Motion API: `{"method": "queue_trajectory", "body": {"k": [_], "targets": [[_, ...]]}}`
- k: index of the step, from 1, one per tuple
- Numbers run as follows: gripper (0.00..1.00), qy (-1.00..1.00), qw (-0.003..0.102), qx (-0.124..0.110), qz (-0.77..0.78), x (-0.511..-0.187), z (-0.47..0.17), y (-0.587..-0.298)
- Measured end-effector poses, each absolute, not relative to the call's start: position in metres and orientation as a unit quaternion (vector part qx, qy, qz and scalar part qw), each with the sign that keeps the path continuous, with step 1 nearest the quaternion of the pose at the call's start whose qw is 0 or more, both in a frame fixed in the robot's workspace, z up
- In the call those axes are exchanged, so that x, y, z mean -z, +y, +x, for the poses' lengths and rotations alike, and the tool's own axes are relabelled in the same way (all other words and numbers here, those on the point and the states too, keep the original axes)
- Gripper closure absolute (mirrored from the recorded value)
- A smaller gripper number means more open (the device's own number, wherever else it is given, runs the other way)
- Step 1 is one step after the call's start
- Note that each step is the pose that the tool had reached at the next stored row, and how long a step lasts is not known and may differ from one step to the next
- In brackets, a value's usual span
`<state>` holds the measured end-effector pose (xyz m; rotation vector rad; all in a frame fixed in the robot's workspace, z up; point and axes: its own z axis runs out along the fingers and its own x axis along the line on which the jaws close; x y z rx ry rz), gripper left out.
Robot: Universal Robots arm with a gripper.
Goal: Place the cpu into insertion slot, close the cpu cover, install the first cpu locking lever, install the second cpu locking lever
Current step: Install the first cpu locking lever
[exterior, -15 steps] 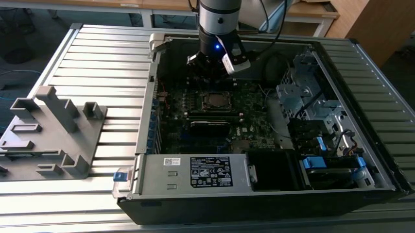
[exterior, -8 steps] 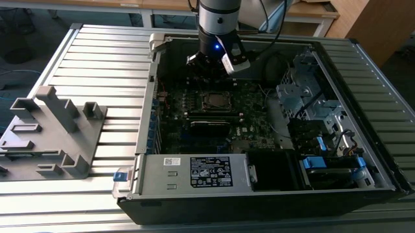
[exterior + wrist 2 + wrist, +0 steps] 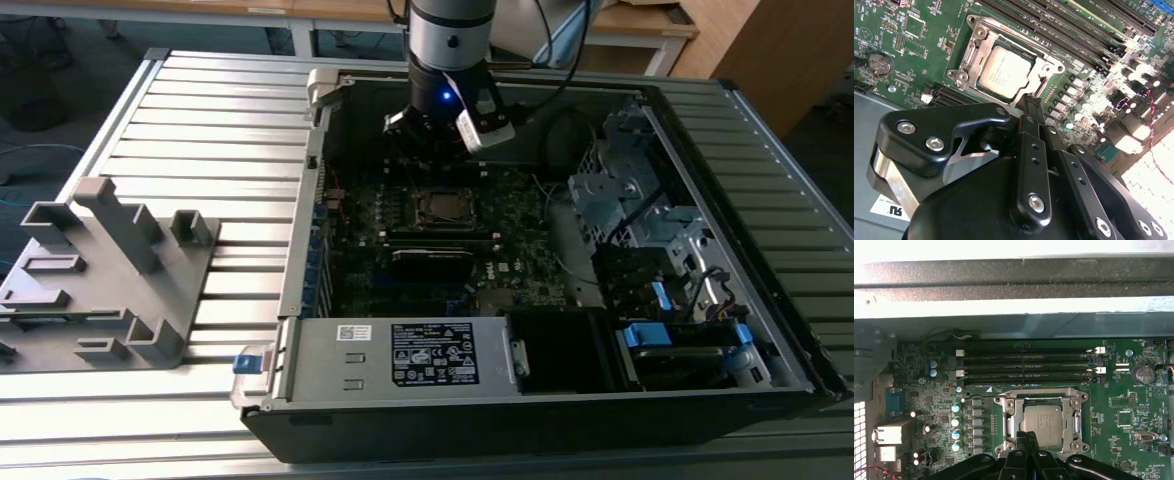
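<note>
Jaws drawn narrow and holding nothing, their fingertips poised at the edge of the insertion slot, where the cpu lies seated with the cpu cover flat around it. Arm stands upright inside the open computer case. Exterior view takes in a grey fixture on the slatted surface, at the exterior view's left; first wrist view has memory slots beyond the socket

Chip seated in socket, cover frame flat around it. Gripper fingertips together at socket edge. Memory slots beside socket, coin battery farther off.
</note>
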<state>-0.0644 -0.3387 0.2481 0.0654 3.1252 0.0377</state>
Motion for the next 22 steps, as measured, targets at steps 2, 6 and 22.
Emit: {"method": "queue_trajectory", "body": {"k": [2, 6, 22], "targets": [[0.9, 1.0, 0.008, -0.012, 0.021, -0.248, -0.064, -0.339], [0.9, 1.0, 0.008, -0.012, 0.021, -0.248, -0.066, -0.339], [0.9, 1.0, 0.009, -0.012, 0.021, -0.248, -0.089, -0.339]]}}
